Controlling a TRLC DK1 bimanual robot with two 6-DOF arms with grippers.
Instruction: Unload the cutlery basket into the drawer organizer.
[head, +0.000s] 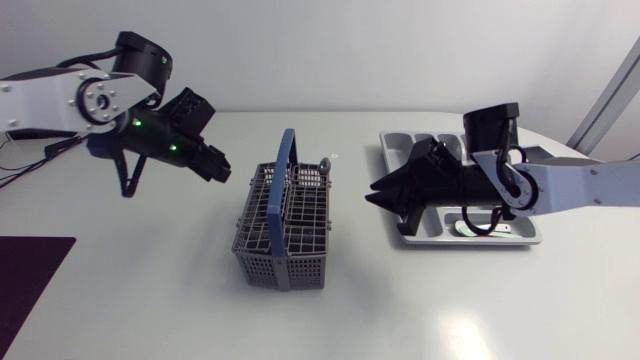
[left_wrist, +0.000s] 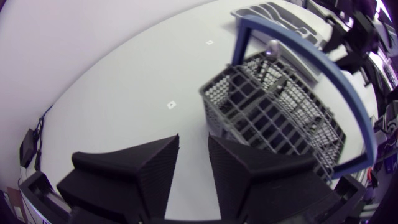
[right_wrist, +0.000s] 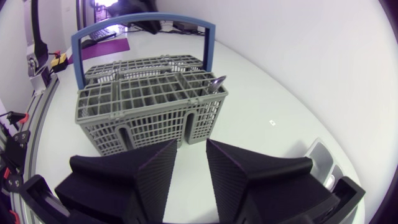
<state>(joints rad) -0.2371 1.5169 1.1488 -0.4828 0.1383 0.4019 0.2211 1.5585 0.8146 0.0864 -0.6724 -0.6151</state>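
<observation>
Jaws narrowly apart and empty on your left gripper (head: 222, 168), and the same on your right gripper (head: 372, 192). The basket (head: 285, 225) sits between them, untouched: left gripper at its ten o'clock, right at three. One utensil (head: 325, 163) stands in its one o'clock corner. The organizer (head: 398, 150) lies under your right arm.

white table (head: 450, 300), matte, plain. grey mesh cutlery basket (head: 285, 225) with blue hoop handle stands upright on it near middle. grey drawer organizer (head: 395, 143) lies flat to basket's right, apart from it, nearer far edge. dark purple mat (head: 30, 285) lies flat at near left corner, well apart from basket. few tiny square marks (left_wrist: 171, 104) on surface around basket.
</observation>
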